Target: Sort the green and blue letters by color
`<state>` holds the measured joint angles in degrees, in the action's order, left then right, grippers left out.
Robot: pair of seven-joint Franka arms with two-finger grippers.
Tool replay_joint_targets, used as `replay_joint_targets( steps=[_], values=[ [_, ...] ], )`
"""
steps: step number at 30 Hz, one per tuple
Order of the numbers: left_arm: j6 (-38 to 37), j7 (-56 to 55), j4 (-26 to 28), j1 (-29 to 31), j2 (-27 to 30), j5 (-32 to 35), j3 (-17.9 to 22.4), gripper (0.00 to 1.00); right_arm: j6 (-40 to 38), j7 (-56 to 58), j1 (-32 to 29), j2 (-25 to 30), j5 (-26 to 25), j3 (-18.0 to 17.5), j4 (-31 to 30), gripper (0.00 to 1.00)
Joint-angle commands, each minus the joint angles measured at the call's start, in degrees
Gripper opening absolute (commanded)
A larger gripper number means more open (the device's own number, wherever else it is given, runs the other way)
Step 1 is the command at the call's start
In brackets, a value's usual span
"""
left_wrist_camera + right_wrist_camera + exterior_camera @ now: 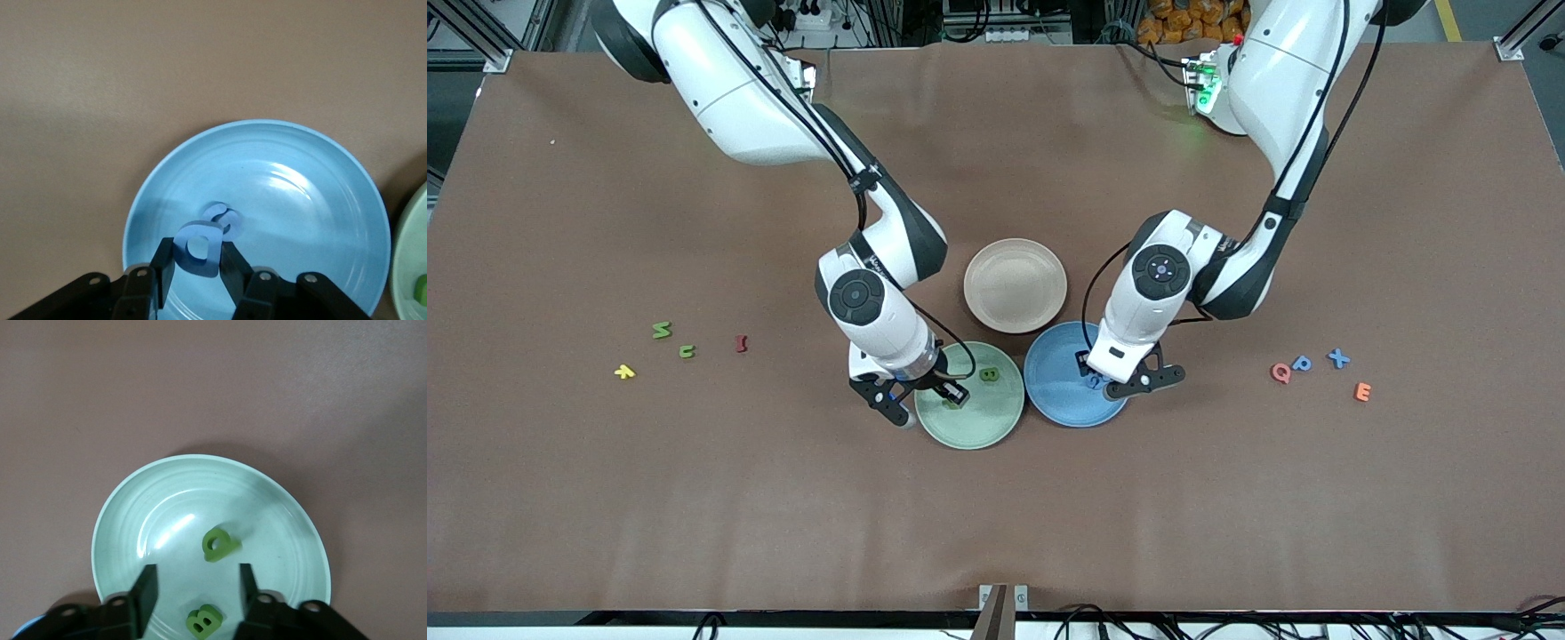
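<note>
Left wrist view — blue letter (199, 248) upright in left hand (197, 267) (over blue plate (320, 220)).

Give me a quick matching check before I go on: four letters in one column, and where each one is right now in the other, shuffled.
Letters:
1. blue D
2. green B
3. blue X
4. green M

Places:
a. on the table, toward the right arm's end
b. gripped by the left gripper, over the blue plate
c. on the table, toward the left arm's end
d. lying in the green plate, below the open right gripper

Pairs: 1-b, 2-d, 3-c, 4-a
</note>
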<state>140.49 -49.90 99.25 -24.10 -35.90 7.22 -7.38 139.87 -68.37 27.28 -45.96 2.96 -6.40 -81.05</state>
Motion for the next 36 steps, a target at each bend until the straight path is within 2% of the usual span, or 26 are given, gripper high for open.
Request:
replay_joint_targets(
  steps=[1, 5, 8, 14, 18, 23, 29, 36],
  values=[
    [-1.27, -2.66, -2.31, -0.16, -1.54, 0.25, -0.61, 1.00, -0.74, -1.42, 0.75, -0.54, -1.02, 0.59, 2.03, 1.00],
    [-1.27, -4.50, -2.31, -0.07, -1.54, 2.18, -0.70, 1.00, -1.18, -0.19, -0.39, 3.32, -0.58, 0.51, 0.28, 1.00],
    [-1.27, -4.77, -2.31, 0.02, -1.46, 2.54, -0.79, 1.00, -3.72, 3.49, -2.49, 7.89, -0.06, 0.33, -3.67, 1.00],
    [-1.45, -4.50, -1.61, 0.37, -0.49, 2.71, -0.79, 1.00, -14.96, 17.36, -7.59, 16.33, 0.03, -0.20, -9.91, 1.00],
    [-4.52, -3.10, -0.99, 2.82, 1.00, 5.60, -0.88, 1.00, -19.46, 27.91, -12.42, 22.65, 0.12, -1.16, -17.19, 1.00],
    [-9.35, 2.51, -0.03, 8.01, 3.02, 10.44, -3.34, 1.00, -19.29, 42.06, -18.31, 29.51, 0.03, -1.78, -27.39, 1.00],
    [-12.70, 12.97, 0.94, 13.19, 4.78, 10.80, -4.04, 1.00, -17.44, 52.88, -22.53, 33.47, -0.32, -1.60, -33.99, 1.00],
    [-13.32, 24.49, 2.35, 20.66, 5.84, 10.80, -4.48, 1.00, -7.44, 63.96, -26.84, 36.81, -0.50, -0.64, -43.92, 1.00]
  ],
)
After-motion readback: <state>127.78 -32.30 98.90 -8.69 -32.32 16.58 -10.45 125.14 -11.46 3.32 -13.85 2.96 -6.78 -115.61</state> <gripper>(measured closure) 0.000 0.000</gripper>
